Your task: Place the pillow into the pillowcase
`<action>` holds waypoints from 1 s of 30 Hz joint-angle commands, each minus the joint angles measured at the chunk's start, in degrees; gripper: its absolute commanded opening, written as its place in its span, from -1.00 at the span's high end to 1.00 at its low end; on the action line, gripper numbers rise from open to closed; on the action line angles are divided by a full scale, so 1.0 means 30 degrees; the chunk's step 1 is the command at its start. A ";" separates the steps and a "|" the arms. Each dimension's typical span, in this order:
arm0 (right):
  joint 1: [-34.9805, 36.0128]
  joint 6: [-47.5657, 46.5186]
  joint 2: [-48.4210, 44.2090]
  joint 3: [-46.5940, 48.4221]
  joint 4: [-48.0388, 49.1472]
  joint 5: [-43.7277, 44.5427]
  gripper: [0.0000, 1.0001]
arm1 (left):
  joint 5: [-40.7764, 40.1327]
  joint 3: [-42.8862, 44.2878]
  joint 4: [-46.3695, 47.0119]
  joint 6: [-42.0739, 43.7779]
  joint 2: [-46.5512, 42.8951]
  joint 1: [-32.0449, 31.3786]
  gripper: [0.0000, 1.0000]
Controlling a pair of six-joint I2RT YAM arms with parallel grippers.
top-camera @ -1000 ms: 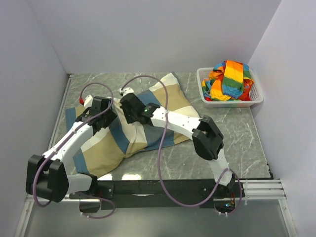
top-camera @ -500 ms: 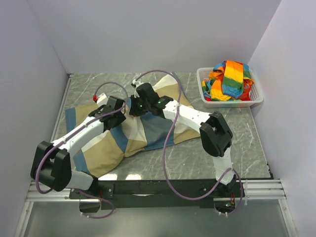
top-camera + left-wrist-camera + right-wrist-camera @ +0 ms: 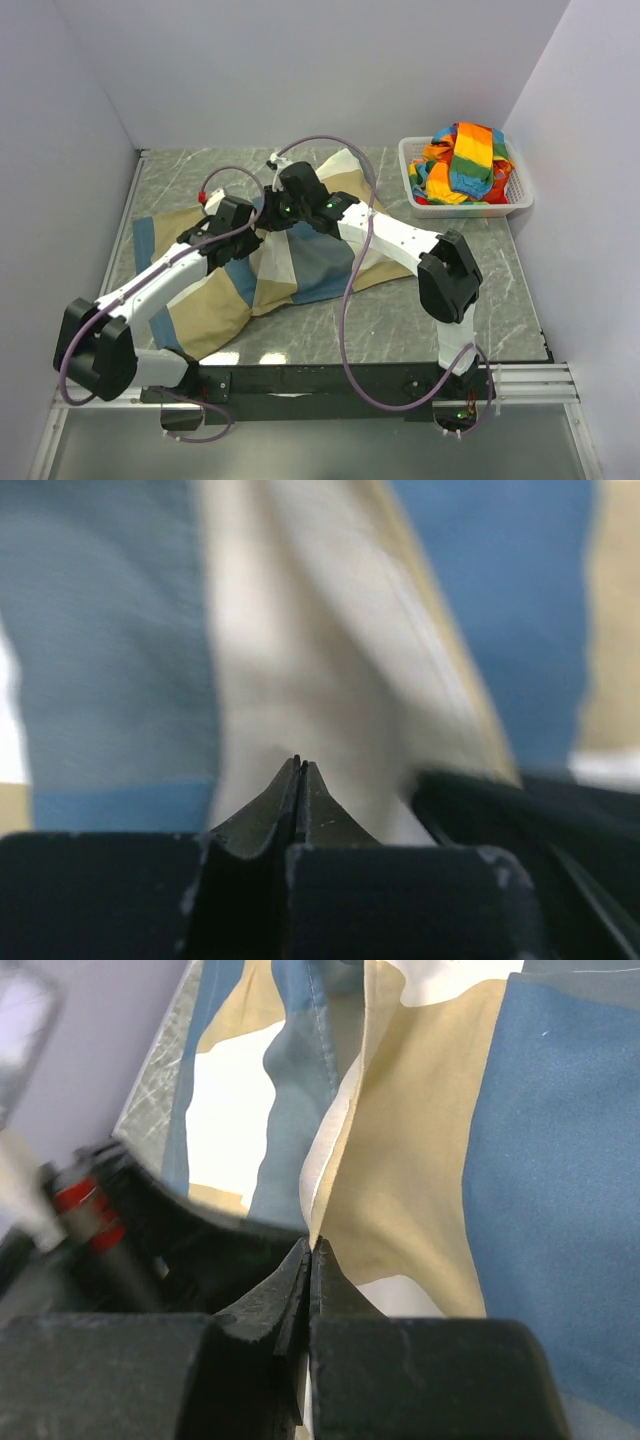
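1. Soft fabric pillowcase (image 3: 300, 265) in blue, tan and off-white blocks lies rumpled on the grey marbled table (image 3: 500, 265), trailing toward 8 o'clock.
2. Right gripper (image 3: 311, 1250) pinches its pale edge; left gripper (image 3: 299, 768) jaws meet tip-to-tip.

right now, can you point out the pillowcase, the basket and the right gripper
pillowcase (image 3: 312, 268): top external view, on its blue block near the middle
basket (image 3: 465, 209): top external view, on its white front wall
right gripper (image 3: 312, 1248): right wrist view, where the shut fingertips meet on the pillowcase's edge

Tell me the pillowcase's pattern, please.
Blue, tan and off-white blocks on the pillowcase; best in the right wrist view.
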 commanded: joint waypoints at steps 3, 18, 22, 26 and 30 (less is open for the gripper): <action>-0.0090 0.0403 -0.1331 -0.0210 0.1306 -0.0232 1.00 | 0.3357 -0.0098 0.0749 0.0710 -0.1963 -0.0272 0.98; -0.0001 0.0579 -0.1185 -0.0065 0.1219 -0.0027 1.00 | -0.3849 0.3414 -0.1277 0.1557 0.0722 0.4268 0.12; -0.0001 0.0492 -0.0951 0.0256 0.1074 0.0002 1.00 | -0.3527 0.4702 -0.0836 0.2348 0.2485 0.4328 0.15; -0.0001 0.0257 -0.0540 0.0814 0.0722 0.0119 1.00 | -0.3380 0.4940 -0.0424 0.2730 0.3483 0.4357 0.12; -0.0001 0.0110 -0.0160 0.1136 0.0633 0.0295 1.00 | -0.3643 0.4794 -0.0016 0.2846 0.4186 0.4357 0.11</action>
